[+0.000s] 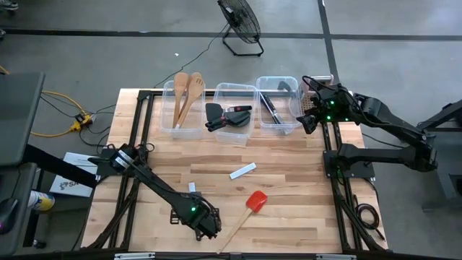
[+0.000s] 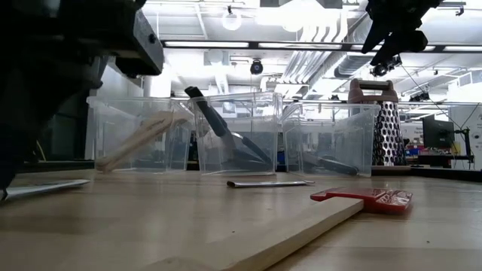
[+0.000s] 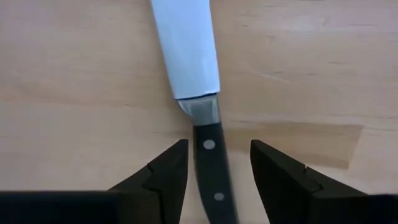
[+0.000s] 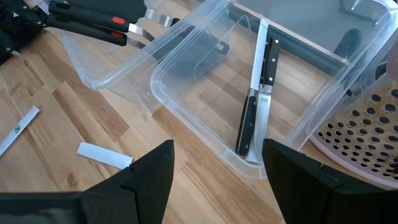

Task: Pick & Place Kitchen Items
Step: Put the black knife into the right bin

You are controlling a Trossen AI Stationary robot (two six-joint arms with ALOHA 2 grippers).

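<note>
A knife with a black riveted handle (image 3: 210, 177) and a pale blade (image 3: 186, 50) lies flat on the wooden table near its front left. My left gripper (image 3: 217, 171) (image 1: 190, 206) points down over it, open, one finger on each side of the handle and apart from it. In the high view only the blade's tip (image 1: 192, 187) shows past the arm. A red-headed spatula (image 1: 256, 201) lies flat right of it. My right gripper (image 4: 217, 168) (image 1: 310, 119) hangs open above the far right bin, holding nothing.
Three clear bins stand in a row at the far edge: wooden spoons (image 1: 184, 97) in the left, black turners (image 1: 229, 115) in the middle, knives (image 4: 255, 106) in the right. A metal grater (image 2: 386, 128) stands right of them. A white strip (image 1: 242, 170) lies mid-table.
</note>
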